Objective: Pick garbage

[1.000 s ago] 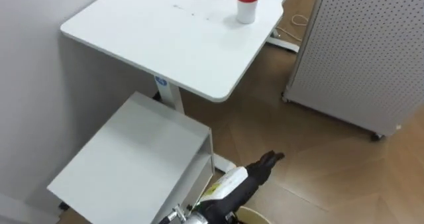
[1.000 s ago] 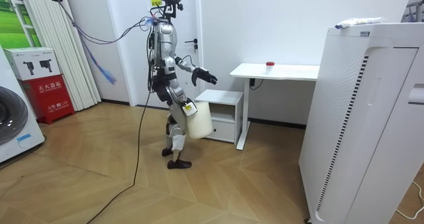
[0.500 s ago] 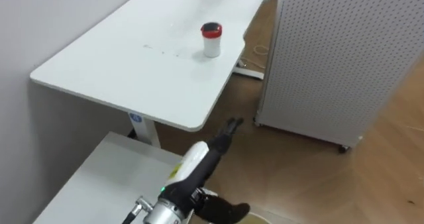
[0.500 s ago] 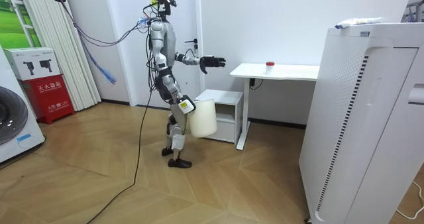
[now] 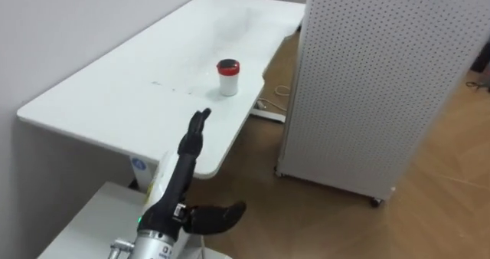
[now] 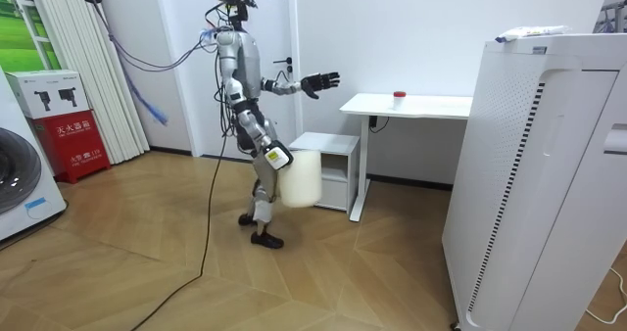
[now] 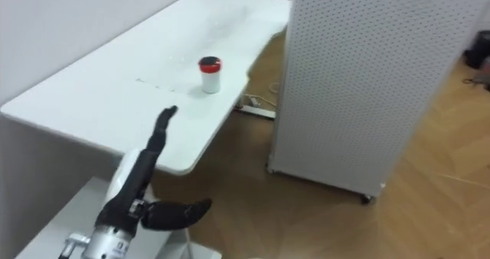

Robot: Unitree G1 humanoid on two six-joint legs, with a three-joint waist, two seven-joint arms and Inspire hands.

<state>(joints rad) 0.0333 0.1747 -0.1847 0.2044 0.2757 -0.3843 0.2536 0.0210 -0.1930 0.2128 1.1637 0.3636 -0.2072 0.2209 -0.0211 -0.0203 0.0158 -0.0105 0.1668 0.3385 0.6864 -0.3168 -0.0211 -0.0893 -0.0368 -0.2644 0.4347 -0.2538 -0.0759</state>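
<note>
A small white cup with a red lid (image 5: 227,77) stands upright on the white table (image 5: 107,106), near its right edge; it is also the red-topped cup (image 6: 399,97) in the room view. My left hand (image 5: 184,155) is open, raised over the table's near edge. Its straight fingers point at the cup, a short way short of it, with the thumb spread low. In the room view my right hand (image 6: 275,158) hangs at hip height and carries a white bin (image 6: 299,179) by its rim, off the floor.
A tall white perforated panel (image 5: 383,83) stands close to the table's right side, leaving a narrow gap of wooden floor with a cable (image 5: 269,102). A low white cabinet (image 6: 331,165) sits beside the table's left end. I stand at the table's left end.
My left arm has risen from waist height and stretched out over the table towards the cup. My view has swung up and right, so less of the cabinet shows at the bottom.
</note>
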